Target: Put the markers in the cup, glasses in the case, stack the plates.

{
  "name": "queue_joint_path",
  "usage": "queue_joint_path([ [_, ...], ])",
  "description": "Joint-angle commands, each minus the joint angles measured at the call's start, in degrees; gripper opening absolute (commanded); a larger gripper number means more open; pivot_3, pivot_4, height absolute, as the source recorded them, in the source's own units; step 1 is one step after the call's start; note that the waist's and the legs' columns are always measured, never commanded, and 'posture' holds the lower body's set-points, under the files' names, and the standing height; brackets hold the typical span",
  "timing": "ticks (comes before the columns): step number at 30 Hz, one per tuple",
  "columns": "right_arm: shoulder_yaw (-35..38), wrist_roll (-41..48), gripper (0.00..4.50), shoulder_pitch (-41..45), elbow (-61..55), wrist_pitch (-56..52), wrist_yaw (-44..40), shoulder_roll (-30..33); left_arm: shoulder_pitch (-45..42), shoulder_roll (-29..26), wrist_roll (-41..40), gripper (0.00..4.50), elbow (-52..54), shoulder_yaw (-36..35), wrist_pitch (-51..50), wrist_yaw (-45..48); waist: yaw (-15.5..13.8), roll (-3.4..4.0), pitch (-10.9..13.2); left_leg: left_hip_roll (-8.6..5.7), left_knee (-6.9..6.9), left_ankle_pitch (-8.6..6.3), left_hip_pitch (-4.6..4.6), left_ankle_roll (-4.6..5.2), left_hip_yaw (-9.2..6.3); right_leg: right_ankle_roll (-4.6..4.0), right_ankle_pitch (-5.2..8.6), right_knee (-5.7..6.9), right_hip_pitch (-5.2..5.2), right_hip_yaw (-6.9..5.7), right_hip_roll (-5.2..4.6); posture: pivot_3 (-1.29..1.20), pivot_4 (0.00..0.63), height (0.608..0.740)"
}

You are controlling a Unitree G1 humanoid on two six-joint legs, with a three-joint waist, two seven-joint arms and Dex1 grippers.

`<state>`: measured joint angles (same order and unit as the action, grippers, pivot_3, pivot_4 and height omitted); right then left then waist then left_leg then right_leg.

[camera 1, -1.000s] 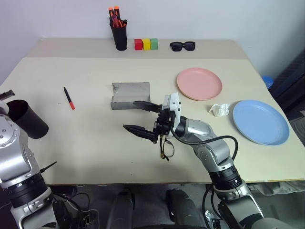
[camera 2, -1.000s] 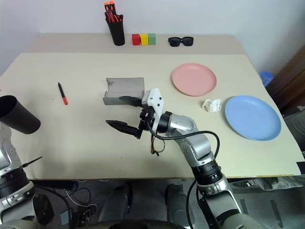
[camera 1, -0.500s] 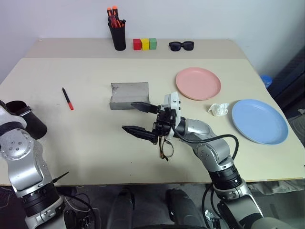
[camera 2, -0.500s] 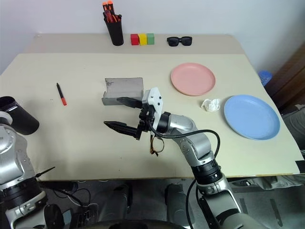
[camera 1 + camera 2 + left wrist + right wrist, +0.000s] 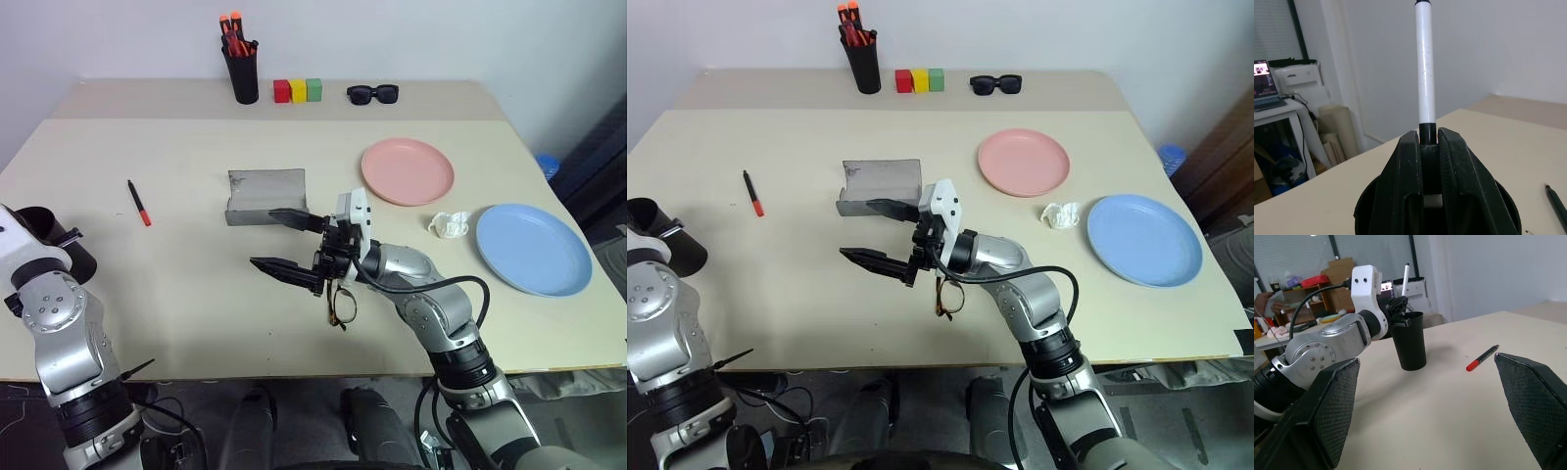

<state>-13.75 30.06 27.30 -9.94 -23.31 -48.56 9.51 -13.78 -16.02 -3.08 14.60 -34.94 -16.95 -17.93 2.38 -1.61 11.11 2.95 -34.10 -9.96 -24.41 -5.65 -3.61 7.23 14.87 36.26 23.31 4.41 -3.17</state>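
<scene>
Cup (image 5: 1409, 340): standing upright at the table's left edge, with the left gripper (image 5: 1428, 147) poised just over its mouth.
White marker (image 5: 1424, 63): pinched by its black lower end between the closed black fingers (image 5: 1405, 166) of the left gripper and pointing up above the cup; by my reading it is about to go in but is not yet released.
Red-tipped marker (image 5: 141, 202): lying loose on the table, apart from the cup and left of the case; nothing is touching it, so this one is left to do.
Case (image 5: 265, 194): sitting open near the table's middle, with nothing visible inside as far as the head views show.
Right gripper (image 5: 279, 240): hanging over the table just in front of the case, its two fingers spread wide with nothing between them.
Glasses (image 5: 343, 305): resting on the table under the right forearm, near the front edge and outside the case; that step is not done.
Pink plate (image 5: 408, 171): flat on the table right of the case.
Blue plate (image 5: 534, 249): flat near the right edge, well apart from the pink one; unstacked.
Progress: early, as I judge it; none of the three jobs is finished, and the first marker is the nearest to it.
</scene>
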Motion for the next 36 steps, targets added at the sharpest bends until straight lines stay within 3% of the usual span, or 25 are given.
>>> queue_joint_path([
  [1, 0.2, 0.8, 4.50, 0.6, -2.3, 0.4, 0.1, -0.9, 0.1, -0.2, 0.5, 0.06, 0.8, -0.1, 1.4, -0.6, 0.0, 0.00, 0.0, 0.00, 0.00, 0.00, 0.00, 0.00, 0.00, 0.00, 0.00, 0.00, 0.00, 0.00, 0.00, 0.00, 0.150, 0.740],
  [2, 0.2, 0.8, 4.50, 0.6, -2.3, 0.3, 0.2, -0.9, 0.2, -0.2, 0.6, 0.06, 0.8, -0.1, 1.3, -0.7, 0.0, 0.00, 0.0, 0.00, 0.00, 0.00, 0.00, 0.00, 0.00, -0.03, 0.02, 0.00, 0.00, 0.00, 0.00, 0.00, 0.150, 0.740],
  [3, 0.2, 0.8, 4.50, 0.6, -2.3, 0.3, 0.2, -0.9, 0.2, -0.1, 0.8, 0.95, 0.8, -0.1, 1.3, -0.9, 0.0, 0.00, 0.0, 0.00, 0.00, 0.00, 0.00, 0.00, 0.00, -0.06, 0.03, 0.00, 0.00, 0.00, 0.00, 0.00, 0.150, 0.740],
  [9, 0.2, 0.9, 4.50, 0.6, -2.3, 0.1, 0.2, -0.8, 0.2, 0.0, 0.9, 3.71, 0.7, 0.0, 1.3, -1.4, 0.0, 0.00, 0.0, 0.00, 0.00, 0.00, 0.00, 0.00, 0.00, -0.07, 0.04, 0.00, 0.00, 0.00, 0.00, 0.00, 0.150, 0.740],
  [17, 0.2, 0.8, 4.50, 0.7, -2.3, 0.0, 0.4, -0.8, -4.4, -1.9, -1.0, 3.71, 3.1, 2.1, 1.0, 0.8, -0.2, 0.00, 0.0, 0.00, 0.00, 0.00, -0.01, 0.00, 0.00, -0.10, 0.05, -0.01, 0.00, -0.01, 0.00, 0.00, 0.150, 0.740],
  [22, 0.3, 0.7, 4.50, 1.0, -1.7, 0.3, 0.5, -1.0, -13.7, -5.1, -3.0, 3.71, 2.1, 9.4, -11.7, 6.3, -0.4, -0.02, 0.0, -0.01, -0.02, 0.00, -0.04, -0.01, 0.00, -0.10, 0.05, -0.05, -0.01, -0.01, 0.00, 0.00, 0.150, 0.740],
  [23, 0.2, 0.5, 4.50, 1.0, -1.5, 0.3, 0.5, -1.1, -15.9, -5.5, -3.4, 4.24, 0.9, 10.6, -16.4, 6.7, -0.3, -0.01, 0.0, -0.01, -0.02, 0.00, -0.03, -0.01, 0.00, -0.08, 0.04, -0.05, -0.02, -0.01, 0.00, 0.00, 0.150, 0.740],
  [24, 0.2, 0.4, 4.50, 1.1, -1.3, 0.4, 0.5, -1.1, -17.8, -5.9, -3.5, 4.45, -0.4, 11.4, -21.0, 6.8, -0.2, -0.01, 0.0, -0.01, -0.01, 0.00, -0.03, -0.01, 0.00, -0.06, 0.03, -0.05, -0.02, 0.00, 0.00, 0.00, 0.150, 0.740],
  [28, 0.1, -0.1, 4.50, 1.1, -0.9, 0.7, 0.8, -1.4, -27.1, -5.5, -1.8, 4.45, -11.6, 12.1, -40.1, 3.0, 0.4, 0.00, 0.0, 0.00, 0.04, 0.00, -0.01, 0.01, -0.04, 0.14, -0.06, -0.01, 0.02, -0.01, 0.05, 0.00, 0.150, 0.740],
  [36, 0.1, -0.5, 4.50, 0.2, -1.6, 0.6, 2.0, -1.3, -37.3, -7.6, -3.0, 4.45, -34.2, 6.1, -41.6, 0.5, 0.3, -0.01, 0.0, 0.01, 0.20, 0.00, -0.06, 0.01, -0.10, 0.22, -0.03, 0.01, 0.15, -0.05, 0.07, 0.00, 0.150, 0.740],
])
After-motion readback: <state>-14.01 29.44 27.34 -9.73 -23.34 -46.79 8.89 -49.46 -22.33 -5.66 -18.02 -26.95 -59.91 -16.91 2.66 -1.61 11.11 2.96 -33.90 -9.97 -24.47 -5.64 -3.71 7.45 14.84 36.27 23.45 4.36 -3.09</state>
